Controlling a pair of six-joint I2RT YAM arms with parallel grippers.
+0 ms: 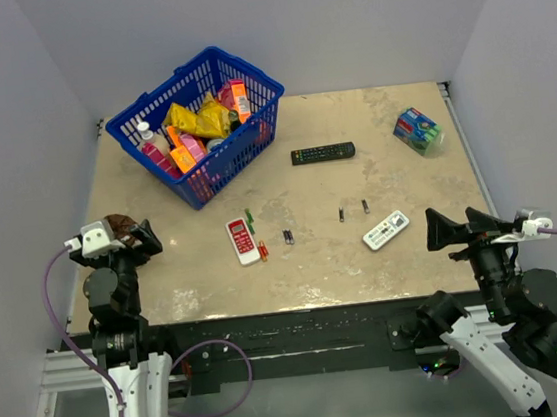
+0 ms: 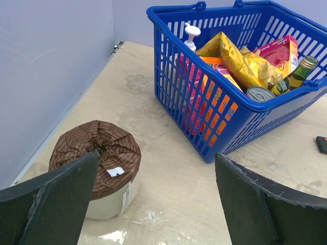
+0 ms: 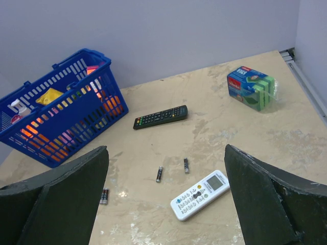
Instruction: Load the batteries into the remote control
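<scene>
The remote control [image 1: 242,241], small and white with a red panel, lies left of centre on the table. Around it lie the batteries: a green one [image 1: 249,215], a red-orange one [image 1: 262,251], a dark pair [image 1: 288,236] [image 3: 104,196], and two single dark ones [image 1: 341,214] [image 1: 365,206] [image 3: 159,174] [image 3: 186,165]. My left gripper [image 1: 151,238] [image 2: 157,155] hovers open at the table's left edge, well left of the remote control. At the right edge my right gripper [image 1: 430,230] [image 3: 166,148] is open and empty. The remote control is out of both wrist views.
A blue basket [image 1: 203,121] [image 2: 225,109] [image 3: 61,112] of groceries stands at the back left. Beside my left gripper sits a brown-lidded white tub [image 2: 97,153]. Also here: a long black remote [image 1: 322,152] [image 3: 160,117], a grey-buttoned white remote [image 1: 386,229] [image 3: 200,195] and a sponge pack [image 1: 418,130] [image 3: 251,88].
</scene>
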